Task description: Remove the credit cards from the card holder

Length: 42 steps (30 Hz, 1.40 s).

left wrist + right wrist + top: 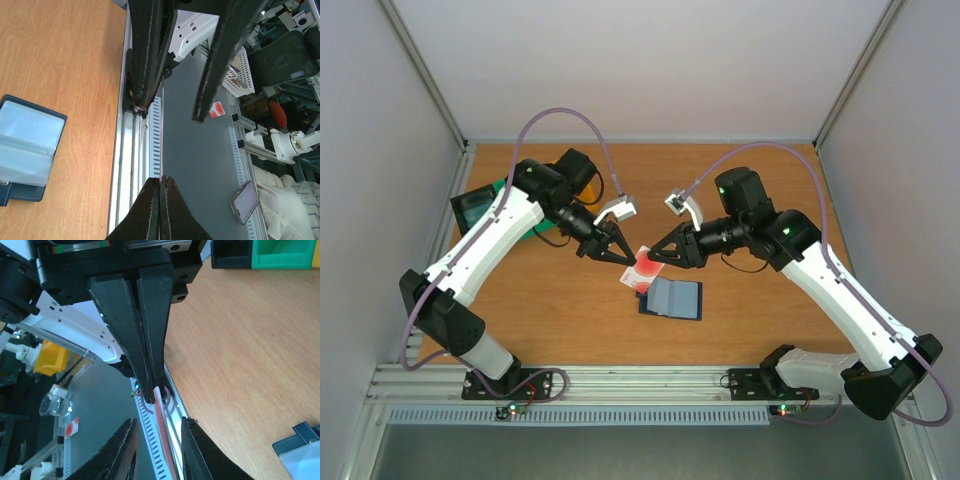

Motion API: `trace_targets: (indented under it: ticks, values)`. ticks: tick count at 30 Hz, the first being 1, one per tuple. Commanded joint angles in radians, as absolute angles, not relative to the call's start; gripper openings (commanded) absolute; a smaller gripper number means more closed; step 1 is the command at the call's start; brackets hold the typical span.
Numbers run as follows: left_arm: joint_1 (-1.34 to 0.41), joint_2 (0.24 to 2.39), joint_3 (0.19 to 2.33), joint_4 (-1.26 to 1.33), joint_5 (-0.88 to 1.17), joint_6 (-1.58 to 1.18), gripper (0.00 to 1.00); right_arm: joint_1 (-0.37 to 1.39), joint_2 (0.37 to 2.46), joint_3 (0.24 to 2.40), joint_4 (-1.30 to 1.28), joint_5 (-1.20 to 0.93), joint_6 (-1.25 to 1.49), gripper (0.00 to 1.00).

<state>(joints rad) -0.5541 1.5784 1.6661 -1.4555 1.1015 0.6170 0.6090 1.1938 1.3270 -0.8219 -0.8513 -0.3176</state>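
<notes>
The main risk was a dropped card (645, 265). It hung in mid-air at the centre of the top view, passing between the two arms. The left fingers (150, 210) were closed flat on one end. The right fingers (125, 450) stood apart on either side of the other end, with a gap showing on both sides of the thin red edge, so they were not yet clamped. If the left fingers let go too early, I judged the card would fall onto the holder (672, 298) or the desk (760, 310).

In the left wrist view the card's edge ran close to one right finger, not midway between the two. A closing pinch might therefore push it sideways and bend or twist it against the left grip. Pulling apart while both sides held it could flex it too.

Both arms reached inward from the lower corners of the top view, elbows raised. Their wrists angled down toward each other and met just up and left of the holder.

The holder lay open on the desk just below centre, apart from both sets of fingers. I could not tell whether its pale pockets held more cards.
</notes>
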Motion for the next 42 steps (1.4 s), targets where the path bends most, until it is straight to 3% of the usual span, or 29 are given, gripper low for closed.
trace_targets:
  ticks: [1,3,6,8,15,16,17,18,19,25,30,33,37,39,42]
  values:
    - [-0.560,1.594,1.686,-1.446,1.108,0.615,0.00,0.619,1.208,1.341,-0.835,-0.840,-0.315,0.24]
    - [-0.560,1.596,1.686,-1.446,1.107,0.617,0.00,0.622,1.210,1.334,-0.834,-0.831,-0.311,0.21]
    - [-0.560,1.599,1.686,-1.447,1.106,0.620,0.00,0.627,1.212,1.333,-0.845,-0.795,-0.304,0.06]
    - [-0.560,1.599,1.686,-1.445,1.109,0.620,0.00,0.628,1.214,1.333,-0.857,-0.787,-0.305,0.02]
    - [-0.560,1.600,1.691,-1.419,1.100,0.609,0.01,0.626,1.196,1.323,-0.861,-0.661,-0.246,0.01]
    - [-0.560,1.599,1.690,-1.394,1.077,0.576,0.19,0.623,1.198,1.329,-0.869,-0.603,-0.209,0.01]
    - [-0.559,1.596,1.692,-1.360,1.024,0.541,0.46,0.611,1.206,1.338,-0.880,-0.546,-0.160,0.01]
    - [-0.557,1.591,1.695,-1.328,0.967,0.516,0.66,0.588,1.216,1.343,-0.892,-0.499,-0.097,0.01]
    - [-0.556,1.586,1.700,-1.298,0.898,0.483,0.74,0.555,1.222,1.339,-0.888,-0.476,-0.023,0.01]
    - [-0.559,1.504,1.787,-1.262,0.362,0.522,0.78,0.460,1.216,1.210,-0.554,-0.411,0.443,0.01]
    - [-0.641,1.341,1.762,-1.347,0.058,0.855,0.78,0.497,1.188,1.211,-0.421,-0.243,0.642,0.01]
    - [-0.763,1.171,1.561,-1.112,-0.099,1.069,0.79,0.528,1.157,1.173,-0.330,-0.180,0.739,0.01]
    - [-0.902,0.972,1.157,-0.491,-0.138,1.364,0.84,0.595,1.115,1.133,-0.274,-0.102,0.807,0.01]
    - [-0.930,0.950,1.026,-0.163,-0.112,1.510,0.87,0.627,1.097,1.129,-0.271,-0.062,0.813,0.01]
    - [-0.958,1.024,0.968,0.121,-0.101,1.603,0.90,0.674,1.069,1.119,-0.255,-0.007,0.823,0.01]
